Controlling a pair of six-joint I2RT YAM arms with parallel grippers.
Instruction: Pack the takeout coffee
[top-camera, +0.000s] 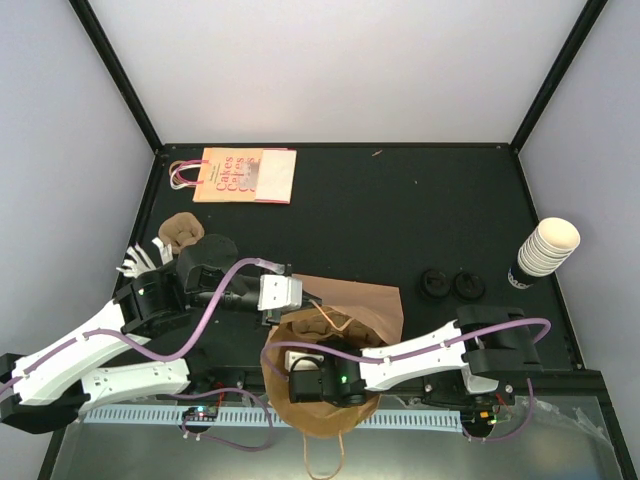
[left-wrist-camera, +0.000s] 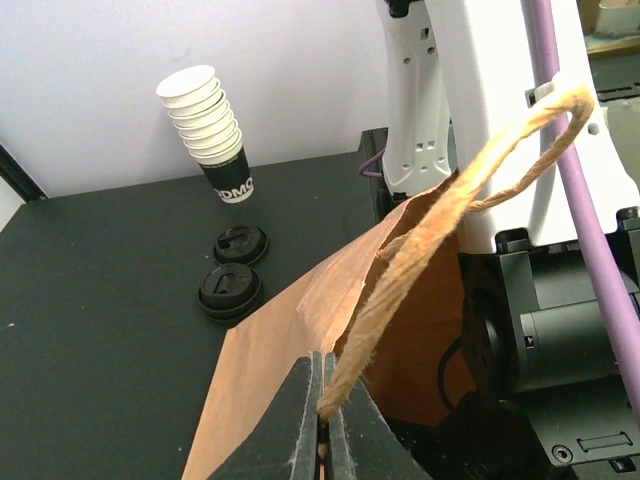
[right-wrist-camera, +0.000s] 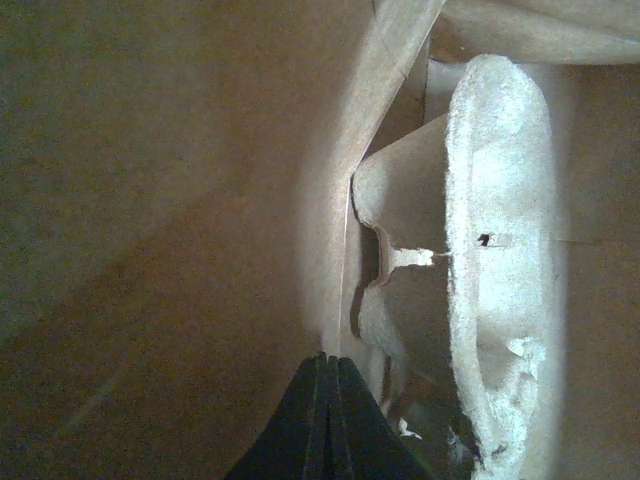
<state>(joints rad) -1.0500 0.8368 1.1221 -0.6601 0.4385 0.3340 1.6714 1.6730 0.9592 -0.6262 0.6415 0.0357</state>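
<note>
The left gripper is clamped shut on the twine handle of a brown bag. The right gripper is inside the bag, jaws pressed together and holding nothing, beside a pulp tray. Where the coffee is cannot be told.

Nested cream cup stack at table right edge; two black lids near it; printed bag far-left.
</note>
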